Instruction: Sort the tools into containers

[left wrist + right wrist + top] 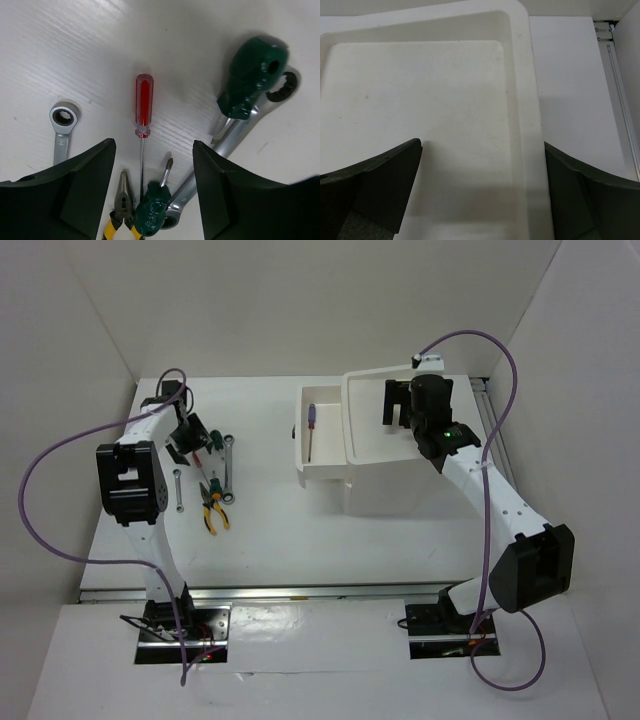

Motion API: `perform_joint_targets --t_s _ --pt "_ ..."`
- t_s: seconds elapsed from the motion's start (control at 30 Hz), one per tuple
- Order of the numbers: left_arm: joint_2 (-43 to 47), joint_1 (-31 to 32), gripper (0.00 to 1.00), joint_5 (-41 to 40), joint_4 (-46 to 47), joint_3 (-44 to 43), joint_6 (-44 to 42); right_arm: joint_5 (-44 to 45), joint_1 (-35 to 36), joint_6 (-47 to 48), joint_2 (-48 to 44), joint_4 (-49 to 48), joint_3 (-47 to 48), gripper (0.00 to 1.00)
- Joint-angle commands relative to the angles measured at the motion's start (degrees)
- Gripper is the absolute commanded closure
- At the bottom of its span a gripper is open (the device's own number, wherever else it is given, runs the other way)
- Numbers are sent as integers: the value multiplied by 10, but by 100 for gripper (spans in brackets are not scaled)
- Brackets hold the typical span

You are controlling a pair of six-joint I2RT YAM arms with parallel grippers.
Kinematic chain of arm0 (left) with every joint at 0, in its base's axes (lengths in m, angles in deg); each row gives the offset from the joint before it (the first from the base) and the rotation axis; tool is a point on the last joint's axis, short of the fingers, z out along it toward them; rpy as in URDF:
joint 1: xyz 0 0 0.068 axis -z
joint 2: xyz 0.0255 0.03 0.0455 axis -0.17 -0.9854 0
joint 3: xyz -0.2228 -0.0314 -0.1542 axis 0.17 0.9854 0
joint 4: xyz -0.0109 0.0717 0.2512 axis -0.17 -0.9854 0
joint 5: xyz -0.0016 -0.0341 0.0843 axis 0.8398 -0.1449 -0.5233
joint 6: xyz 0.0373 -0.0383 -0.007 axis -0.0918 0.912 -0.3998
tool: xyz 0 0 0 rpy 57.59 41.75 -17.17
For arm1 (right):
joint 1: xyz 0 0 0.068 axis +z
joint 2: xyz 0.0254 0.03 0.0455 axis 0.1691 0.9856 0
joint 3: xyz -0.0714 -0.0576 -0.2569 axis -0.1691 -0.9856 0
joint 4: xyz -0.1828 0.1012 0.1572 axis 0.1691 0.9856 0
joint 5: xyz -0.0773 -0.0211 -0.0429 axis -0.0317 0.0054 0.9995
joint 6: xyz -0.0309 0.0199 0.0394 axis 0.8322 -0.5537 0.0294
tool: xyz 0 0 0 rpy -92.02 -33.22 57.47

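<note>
Your tools sit in two places: the blue-handled screwdriver already lies in the pulled-out drawer, handle toward 12 o'clock and tip toward 6; the rest are clustered on the table, well apart from the white box unit on its 9 o'clock side; in the left wrist view the red-handled screwdriver lies in the middle with its handle at 12 o'clock and its shaft running to 6; at its 9 o'clock you have the small silver wrench, ring end up; at its 2 o'clock the large green-handled screwdriver rests across the longer silver wrench; at 6 o'clock a smaller green-handled screwdriver lies just beside the pliers, whose yellow-and-black handles show in the top view; your left gripper hangs over this cluster with its jaws spread wide, the red screwdriver's shaft between them, though you cannot tell whether the fingertips touch the table; your right gripper is over the box's shallow top tray, near its 3 o'clock rim, jaws likewise wide apart.
</note>
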Motion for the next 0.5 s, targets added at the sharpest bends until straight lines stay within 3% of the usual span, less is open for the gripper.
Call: perform_joint_targets --t_s 0.0,0.23,0.33,0.4,0.47 --pt "-21 -3 25 -11 -3 19 2 -52 9 -45 34 100 -45 0" --pt "-59 -9 34 -22 -10 14 7 -52 9 -45 24 95 -50 0" --pt "-94 -9 56 -22 -39 -26 7 -52 9 -45 19 95 -50 0" --pt "-114 -9 61 -16 -51 -31 7 -52 9 -45 19 95 -50 0" --pt "-130 -9 79 -10 -58 -45 2 -47 9 -45 13 95 -56 0"
